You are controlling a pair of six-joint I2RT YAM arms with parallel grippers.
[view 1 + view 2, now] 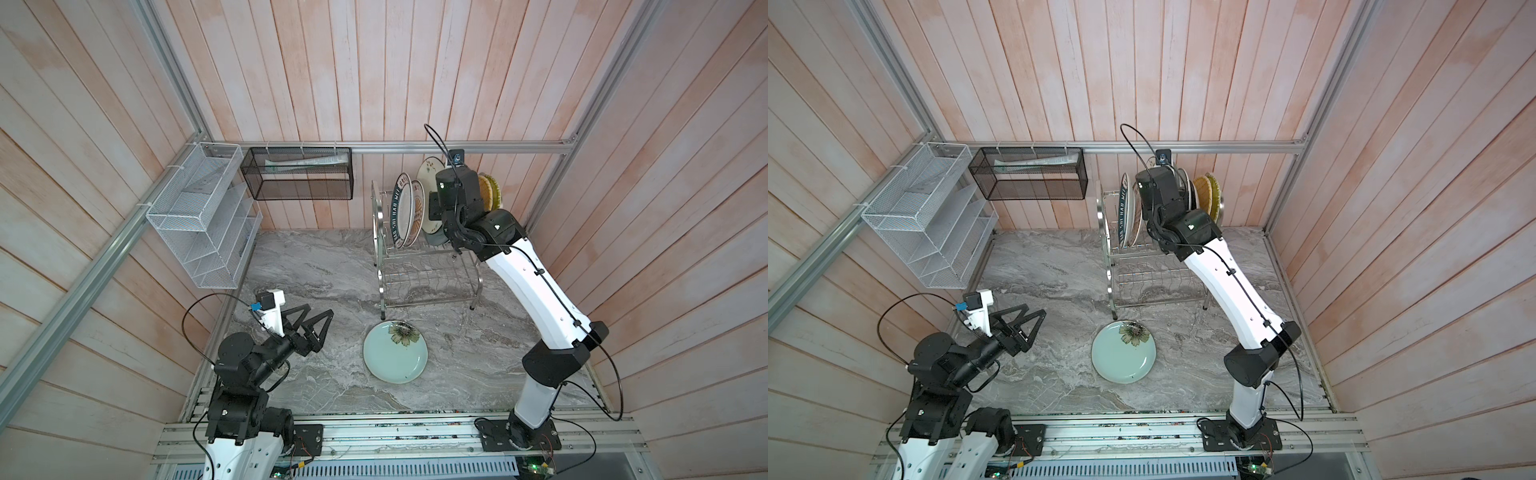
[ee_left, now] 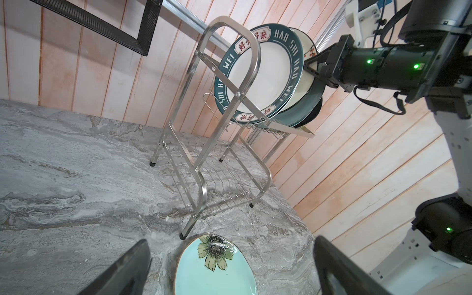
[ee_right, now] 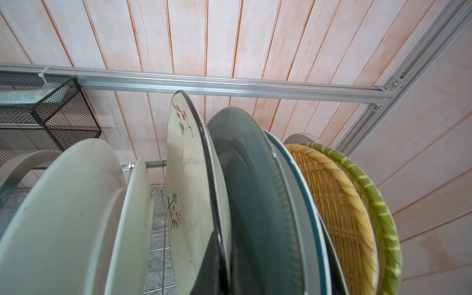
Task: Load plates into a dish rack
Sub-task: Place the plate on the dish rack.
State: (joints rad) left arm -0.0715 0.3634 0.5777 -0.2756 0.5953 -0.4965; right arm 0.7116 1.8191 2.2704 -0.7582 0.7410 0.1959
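Cream floral plate (image 3: 184, 178) rim in right fingers (image 3: 213, 270), close between racked plates (image 3: 255, 204)

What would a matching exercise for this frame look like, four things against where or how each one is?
Things:
1. pale blue flower plate
2. lettered-rim plate
3. left claw
4. right claw

Place or state:
a. shut on the rim of the cream floral plate
b. lying flat on the counter, in front of the dish rack
c. open, holding nothing
d. upright on the rack's upper tier, next to the end frame

Pairs: 1-b, 2-d, 3-c, 4-a.
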